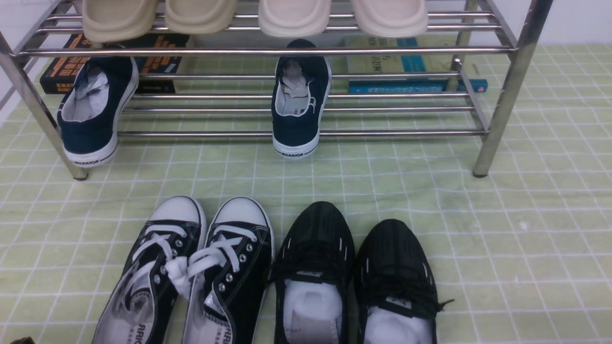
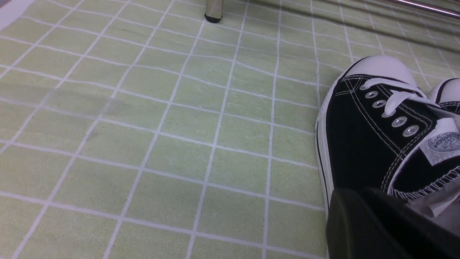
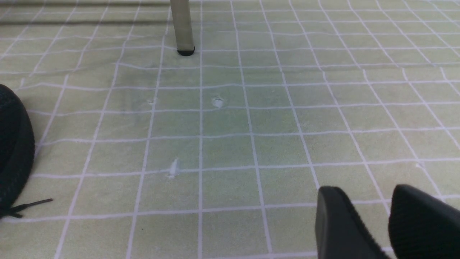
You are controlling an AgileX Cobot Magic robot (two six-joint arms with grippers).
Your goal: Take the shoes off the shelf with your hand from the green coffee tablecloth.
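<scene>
The pair of black canvas sneakers (image 1: 191,272) with white toe caps and white laces stands side by side on the green tablecloth (image 1: 502,239), in front of the chrome shelf (image 1: 502,91). In the left wrist view the left sneaker (image 2: 363,136) fills the right side. My left gripper (image 2: 363,205) hovers dark and blurred in front of that sneaker, not touching it. Its fingers (image 2: 352,226) merge into one mass. My right gripper (image 3: 368,194) hovers low over bare cloth, slightly open and empty. Neither gripper shows clearly in the front view.
All-black mesh trainers (image 1: 358,277) stand right of the sneakers; one toe shows in the right wrist view (image 3: 12,151). Two navy WARRIOR slip-ons (image 1: 299,100) hang on the lower tier, beige slippers (image 1: 291,16) on top, books (image 1: 406,67) behind. Shelf legs (image 1: 495,129) stand on the cloth.
</scene>
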